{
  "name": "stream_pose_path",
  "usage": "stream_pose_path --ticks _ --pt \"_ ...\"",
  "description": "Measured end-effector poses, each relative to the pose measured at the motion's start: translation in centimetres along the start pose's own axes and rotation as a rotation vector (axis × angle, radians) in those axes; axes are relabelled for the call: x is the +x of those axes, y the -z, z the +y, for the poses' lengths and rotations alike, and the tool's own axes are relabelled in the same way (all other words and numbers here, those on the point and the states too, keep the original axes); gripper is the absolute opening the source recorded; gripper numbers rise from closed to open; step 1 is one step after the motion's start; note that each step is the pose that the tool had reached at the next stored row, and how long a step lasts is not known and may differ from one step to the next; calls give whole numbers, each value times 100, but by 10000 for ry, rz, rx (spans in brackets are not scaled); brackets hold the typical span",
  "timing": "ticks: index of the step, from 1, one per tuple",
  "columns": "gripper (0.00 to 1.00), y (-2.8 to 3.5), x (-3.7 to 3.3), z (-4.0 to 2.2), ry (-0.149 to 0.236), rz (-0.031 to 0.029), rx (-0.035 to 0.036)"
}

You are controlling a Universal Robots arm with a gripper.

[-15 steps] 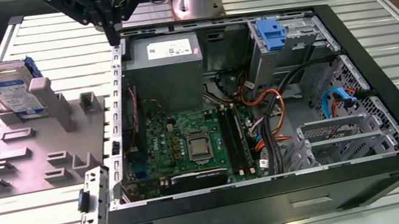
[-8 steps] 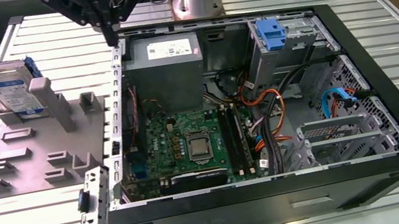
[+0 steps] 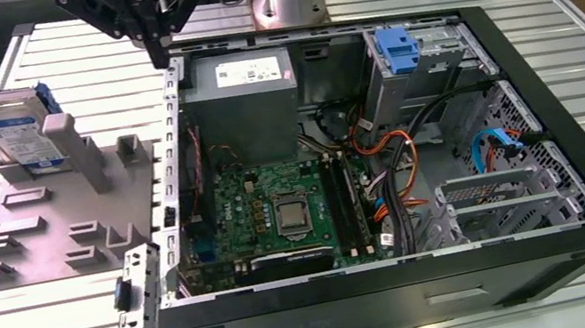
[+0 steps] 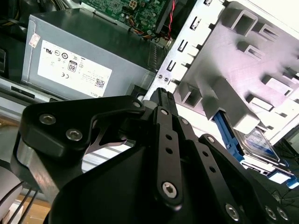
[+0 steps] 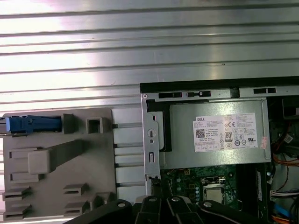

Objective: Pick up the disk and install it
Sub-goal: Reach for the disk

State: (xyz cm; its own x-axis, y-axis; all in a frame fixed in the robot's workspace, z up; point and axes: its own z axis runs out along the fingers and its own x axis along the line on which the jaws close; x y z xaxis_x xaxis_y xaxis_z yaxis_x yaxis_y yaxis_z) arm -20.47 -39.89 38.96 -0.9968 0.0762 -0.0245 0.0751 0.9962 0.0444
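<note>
Gripper (image 3: pixel 155 55) hung at top of exterior view over case (image 3: pixel 574 123) edge, jaws pressed together, empty. Disk (image 3: pixel 16 131) stood on edge in fixture plate (image 3: pixel 51 229), upper left, well apart from gripper. Risk: unopened jaws would likely strike disk or neighbouring post (image 3: pixel 66 154) and tip it.

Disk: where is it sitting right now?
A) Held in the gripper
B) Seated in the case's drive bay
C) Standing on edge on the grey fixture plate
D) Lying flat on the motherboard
C: in the exterior view the disk stands on edge among the posts of the grey fixture plate, to the exterior view's left of the computer case; the gripper hangs apart from it over the case's edge.
</note>
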Motion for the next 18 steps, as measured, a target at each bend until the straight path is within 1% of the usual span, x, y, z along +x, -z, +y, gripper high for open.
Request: stream_pose_path --ticks 18 --pt "11 -9 50 -4 0 0 0"
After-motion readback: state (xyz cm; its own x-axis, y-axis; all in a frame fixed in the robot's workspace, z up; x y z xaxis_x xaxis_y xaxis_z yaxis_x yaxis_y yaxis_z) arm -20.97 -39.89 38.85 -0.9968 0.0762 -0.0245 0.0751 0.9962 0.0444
